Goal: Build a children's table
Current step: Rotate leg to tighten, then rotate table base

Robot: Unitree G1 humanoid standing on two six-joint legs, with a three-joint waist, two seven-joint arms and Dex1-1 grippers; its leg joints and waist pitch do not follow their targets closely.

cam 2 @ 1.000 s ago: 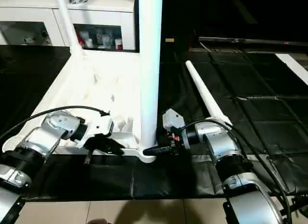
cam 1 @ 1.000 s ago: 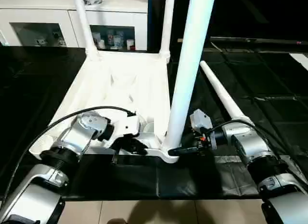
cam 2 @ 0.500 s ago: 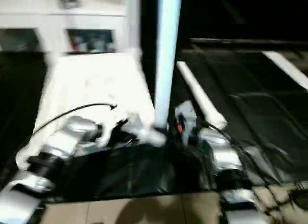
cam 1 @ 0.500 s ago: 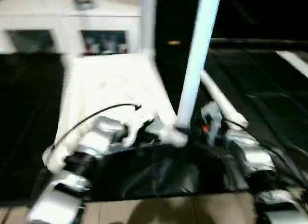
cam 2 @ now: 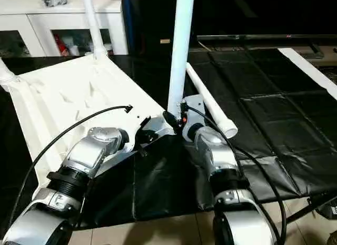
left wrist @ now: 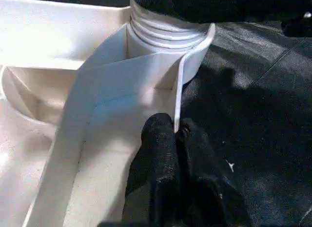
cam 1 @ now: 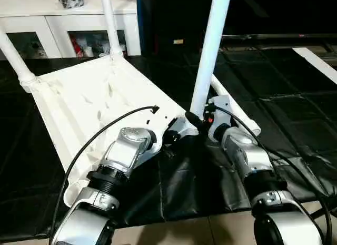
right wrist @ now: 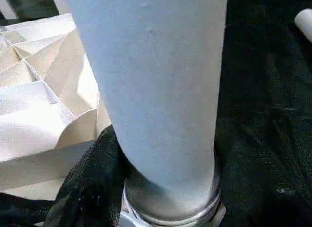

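Note:
The children's table [cam 1: 95, 103] lies upside down on the black mat, ribbed underside up. Two legs stand at its far corners [cam 1: 108, 21] [cam 1: 13, 58]. A third leg [cam 1: 209, 55] stands upright in the near right corner socket. A loose leg [cam 2: 208, 100] lies on the mat just right of that corner. My left gripper [left wrist: 175, 132] is shut on the thin rim of the frame right beside the socket. My right gripper [cam 1: 196, 120] is closed around the base of the upright leg [right wrist: 156, 90], a black finger [right wrist: 95, 188] against its side.
A white glass-door cabinet [cam 1: 52, 23] stands behind the table. The black mat [cam 1: 279, 103] stretches to the right, with a white strip [cam 1: 316, 63] at its far right. The mat's front edge and tiled floor [cam 1: 184, 232] lie just below my forearms. A black cable [cam 1: 105, 129] arcs over my left forearm.
The whole table has swung round on the mat. Both grippers stay at the same near corner, left on the rim and right at the leg's base.

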